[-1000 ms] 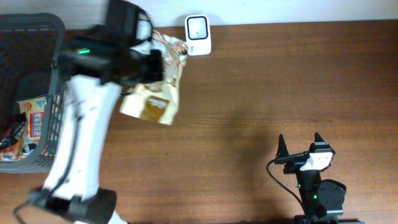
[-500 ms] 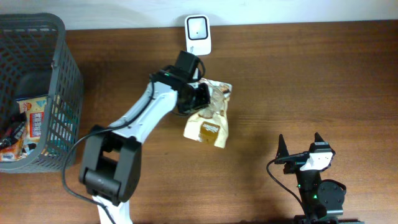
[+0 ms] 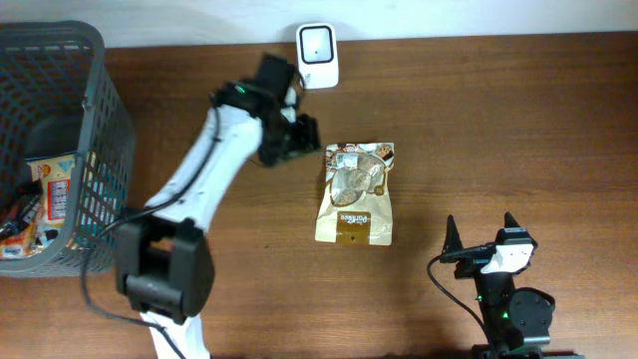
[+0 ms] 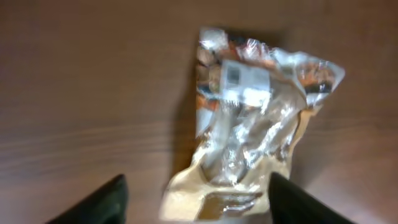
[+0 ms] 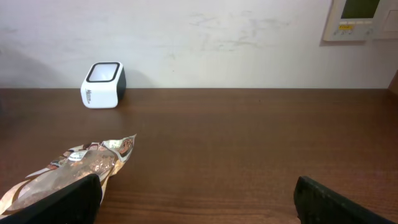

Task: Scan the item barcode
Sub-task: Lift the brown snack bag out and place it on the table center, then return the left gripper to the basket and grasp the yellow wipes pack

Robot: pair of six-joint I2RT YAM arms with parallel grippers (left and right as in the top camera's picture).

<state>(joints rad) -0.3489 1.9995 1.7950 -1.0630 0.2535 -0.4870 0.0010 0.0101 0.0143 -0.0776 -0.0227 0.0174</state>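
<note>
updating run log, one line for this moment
left gripper: open | right gripper: open | snack bag: flat on table, unheld | scanner: far edge

Our left arm (image 3: 199,189) stretches from its base at the near edge diagonally away and to the right. Its wrist is bent so that the left gripper (image 3: 302,136) points mostly down, jaws spread wide. Our right arm (image 3: 508,309) sits folded low over its own base. The right gripper (image 3: 480,227) points away from us, its two fingers (image 3: 451,231) parted fully.
</note>
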